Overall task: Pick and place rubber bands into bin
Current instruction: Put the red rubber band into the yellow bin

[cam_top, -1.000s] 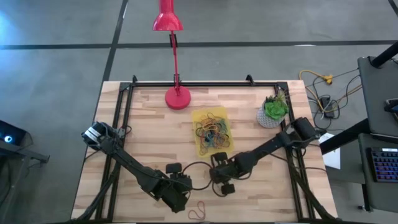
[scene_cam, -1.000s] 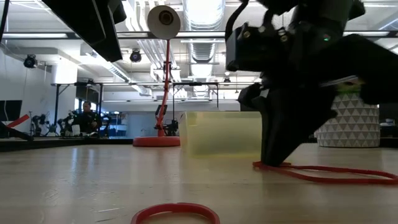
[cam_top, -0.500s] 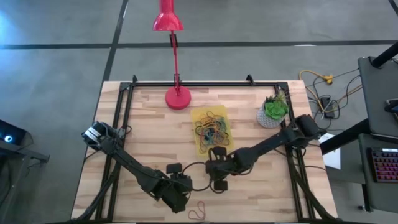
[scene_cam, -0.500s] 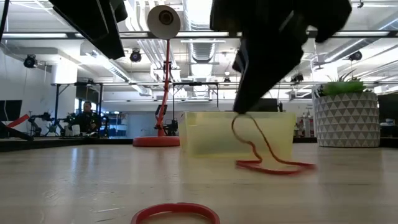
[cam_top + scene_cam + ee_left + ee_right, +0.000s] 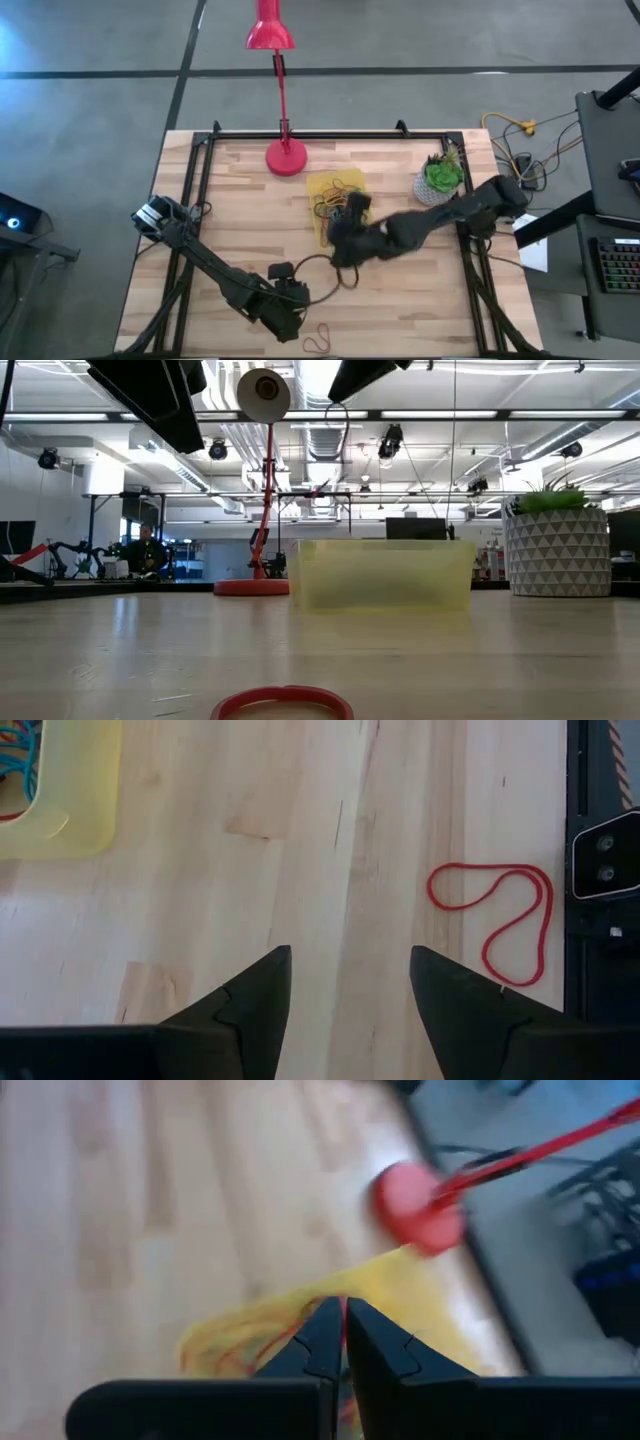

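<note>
Rubber bands (image 5: 340,205) in several colours lie heaped in the yellow bin (image 5: 322,186), which sits on the wooden table (image 5: 230,215) between the red lamp base (image 5: 286,157) and the potted plant (image 5: 438,177). From above I see my right gripper (image 5: 352,214) over the near end of that bin, its arm stretching back toward the plant side. In its wrist camera the two fingers (image 5: 325,1342) are pressed together, and a thin red strand shows just past their tips, but I cannot tell for sure that a band is pinched there; the bin and lamp base beyond are smeared. The table-level camera shows a thin loop (image 5: 345,430) dangling above the bin (image 5: 385,574) from the dark arm overhead. My left gripper (image 5: 290,312) waits near the front edge of the table with its fingers (image 5: 250,1010) spread apart and nothing between them. One red band (image 5: 500,915) lies loose on the wood just ahead of it, close to the table's black frame (image 5: 603,870), well apart from the bin (image 5: 62,795).
</note>
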Motion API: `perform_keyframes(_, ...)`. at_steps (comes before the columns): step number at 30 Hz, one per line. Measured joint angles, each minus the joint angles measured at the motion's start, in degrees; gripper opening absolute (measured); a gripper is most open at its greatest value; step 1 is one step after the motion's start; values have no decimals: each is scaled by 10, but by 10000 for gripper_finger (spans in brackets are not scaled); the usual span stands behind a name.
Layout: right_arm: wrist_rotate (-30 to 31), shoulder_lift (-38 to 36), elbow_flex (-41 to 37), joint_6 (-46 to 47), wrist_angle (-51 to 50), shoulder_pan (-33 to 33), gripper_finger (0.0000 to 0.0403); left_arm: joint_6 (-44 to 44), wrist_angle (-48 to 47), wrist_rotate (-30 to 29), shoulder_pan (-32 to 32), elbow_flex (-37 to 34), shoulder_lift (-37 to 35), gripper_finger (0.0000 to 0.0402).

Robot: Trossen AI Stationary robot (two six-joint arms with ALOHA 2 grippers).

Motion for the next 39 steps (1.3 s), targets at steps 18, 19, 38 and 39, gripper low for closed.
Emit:
perform_keyframes(18, -127, 3, -32, 38, -18, -72, 42, -31, 13, 21, -11, 1, 0, 189)
perform_keyframes(19, -140, 3, -37, 38, -17, -72, 54, -31, 13, 21, -14, 2, 0, 189)
perform_keyframes(38, -173, 19, -58, -25, -49, 142, 203, 163, 269, 92, -102, -68, 12, 189)
perform_keyframes(39, -173, 23, -59, -15, -49, 155, 203, 179, 296, 91, -100, -73, 16, 189)
